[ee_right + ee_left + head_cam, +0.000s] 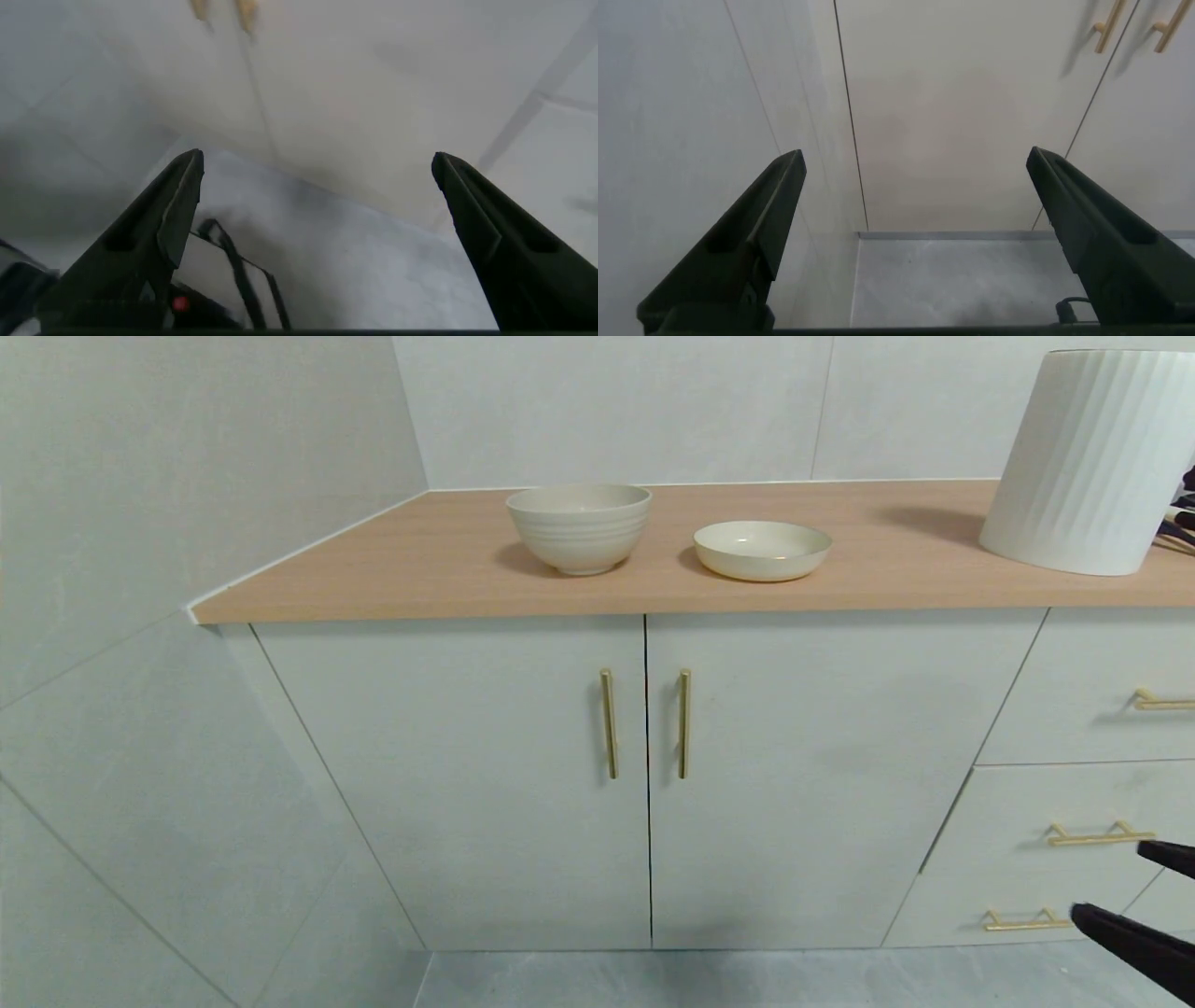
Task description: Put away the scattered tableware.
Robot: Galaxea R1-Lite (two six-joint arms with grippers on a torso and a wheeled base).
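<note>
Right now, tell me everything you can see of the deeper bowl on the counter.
The deeper bowl is cream, glossy like ceramic, with faint horizontal ridges round its wall and a narrow foot. It stands upright on the wooden counter, left of the shallow dish, apart from it; nothing else touches it.

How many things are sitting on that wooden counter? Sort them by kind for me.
Bowls: 2, the deep bowl and the shallow bowl
White ribbed tub: 1
Total: 3
The dark bits beside the tub are too cut off to count.
</note>
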